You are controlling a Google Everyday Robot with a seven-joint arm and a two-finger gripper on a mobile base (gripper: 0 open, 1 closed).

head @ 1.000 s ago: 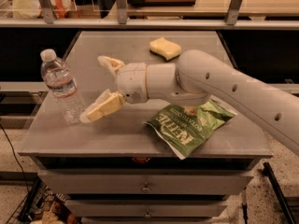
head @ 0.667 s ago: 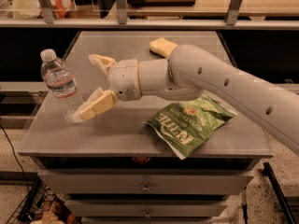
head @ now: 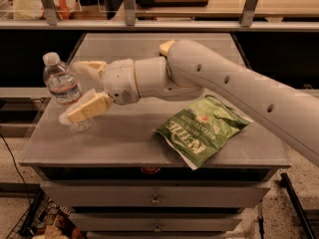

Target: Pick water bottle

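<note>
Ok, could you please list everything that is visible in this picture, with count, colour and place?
water bottle: one, clear with white cap, table's left side
chip bag: one, green, table's right front
yellow item: one, table's back, mostly hidden behind arm
table: one, grey, drawers below
arm: one, white, reaching from the right
gripper: one, white, at the water bottle
fingers: two, cream, open, either side of the water bottle

There went my arm (head: 239, 88): smooth, white, rounded, dotted with small dark holes. My pincer (head: 71, 91), over the bench's (head: 124, 143) left end, had cream-yellow fingers (head: 89, 107) spread wide.
</note>
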